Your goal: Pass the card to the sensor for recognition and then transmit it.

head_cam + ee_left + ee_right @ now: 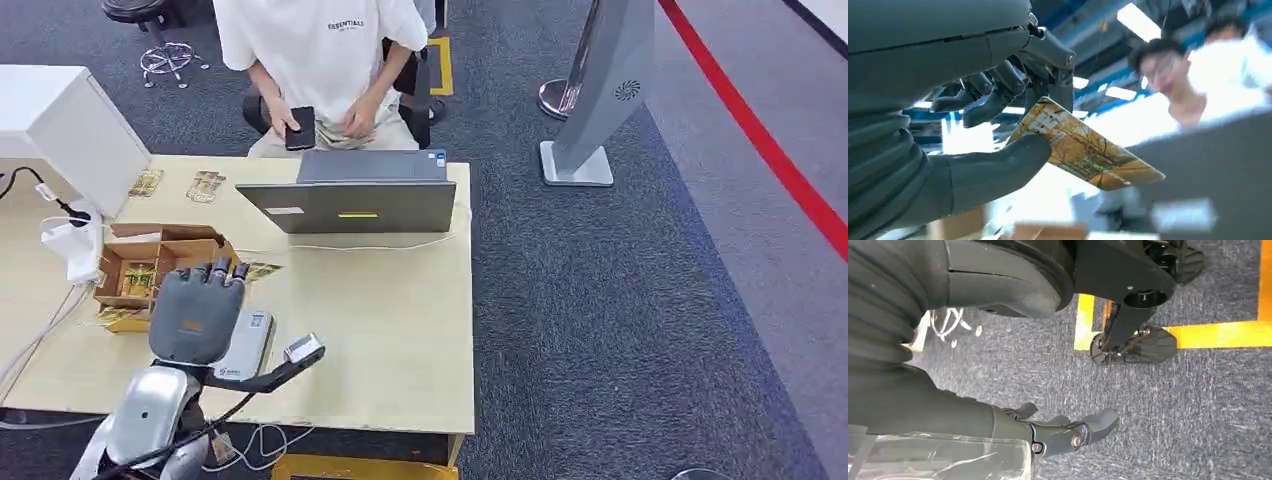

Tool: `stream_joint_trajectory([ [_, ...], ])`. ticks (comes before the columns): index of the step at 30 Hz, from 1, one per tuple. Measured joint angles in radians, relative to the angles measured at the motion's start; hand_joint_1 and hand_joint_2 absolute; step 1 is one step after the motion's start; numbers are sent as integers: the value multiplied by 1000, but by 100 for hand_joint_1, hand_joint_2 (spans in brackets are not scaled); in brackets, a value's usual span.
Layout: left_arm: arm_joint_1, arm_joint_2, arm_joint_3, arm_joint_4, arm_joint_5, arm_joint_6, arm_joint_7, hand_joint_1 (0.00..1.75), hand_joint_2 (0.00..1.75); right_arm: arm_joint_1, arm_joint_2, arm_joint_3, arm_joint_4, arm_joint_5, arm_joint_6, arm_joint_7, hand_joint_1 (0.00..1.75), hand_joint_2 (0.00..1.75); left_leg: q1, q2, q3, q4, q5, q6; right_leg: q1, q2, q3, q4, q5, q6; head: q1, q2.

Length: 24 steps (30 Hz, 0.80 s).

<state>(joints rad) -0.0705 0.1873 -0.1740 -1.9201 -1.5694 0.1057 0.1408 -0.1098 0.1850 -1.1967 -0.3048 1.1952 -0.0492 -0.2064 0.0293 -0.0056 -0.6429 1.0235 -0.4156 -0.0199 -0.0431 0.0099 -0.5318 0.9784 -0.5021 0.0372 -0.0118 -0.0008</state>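
The left hand (993, 130) pinches the card (1083, 147) by one corner with thumb and fingers (998, 90). It could slip out over the sensor (245, 345). The right hand (1063, 432) hangs loose, holding nothing.

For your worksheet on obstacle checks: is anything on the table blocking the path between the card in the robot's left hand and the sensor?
Nothing visible does. The left hand pinches the card directly above the sensor, with no object between them in the head view.

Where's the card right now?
In the left wrist view the card is pinched in the left robot hand, which in the head view hovers over the sensor, beside the cardboard box.
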Motion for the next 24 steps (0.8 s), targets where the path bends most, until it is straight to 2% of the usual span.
stream_joint_trajectory([
  [3,-98,10,-6,-27,0,28,55,175,175,-1,1,2,0,35,17,-5,0,175,1,-1,0,-1,1,-1,1,-1,1,1,0,0,0,0],
  [5,-171,27,-5,-16,0,48,69,175,175,-2,1,8,1,57,23,-6,0,175,1,-1,0,-1,2,-1,1,-1,1,1,0,-1,-1,0],
  [8,-277,59,4,84,1,86,98,175,175,-11,1,27,7,84,34,1,0,175,1,0,1,-1,4,-2,1,0,1,3,2,-3,-1,0],
  [11,-371,96,21,230,1,114,115,175,175,-16,1,44,15,97,40,9,0,175,1,0,1,-1,5,-1,1,0,0,3,2,-3,-1,0],
  [17,-498,121,26,448,1,103,153,175,175,-19,1,64,24,102,46,15,0,175,1,0,0,0,4,-1,1,1,1,3,3,-2,-1,0],
  [24,-571,111,26,539,0,78,169,175,175,-18,1,72,24,100,43,16,0,175,1,0,0,0,4,-1,1,1,-2,3,3,-2,-2,0],
])
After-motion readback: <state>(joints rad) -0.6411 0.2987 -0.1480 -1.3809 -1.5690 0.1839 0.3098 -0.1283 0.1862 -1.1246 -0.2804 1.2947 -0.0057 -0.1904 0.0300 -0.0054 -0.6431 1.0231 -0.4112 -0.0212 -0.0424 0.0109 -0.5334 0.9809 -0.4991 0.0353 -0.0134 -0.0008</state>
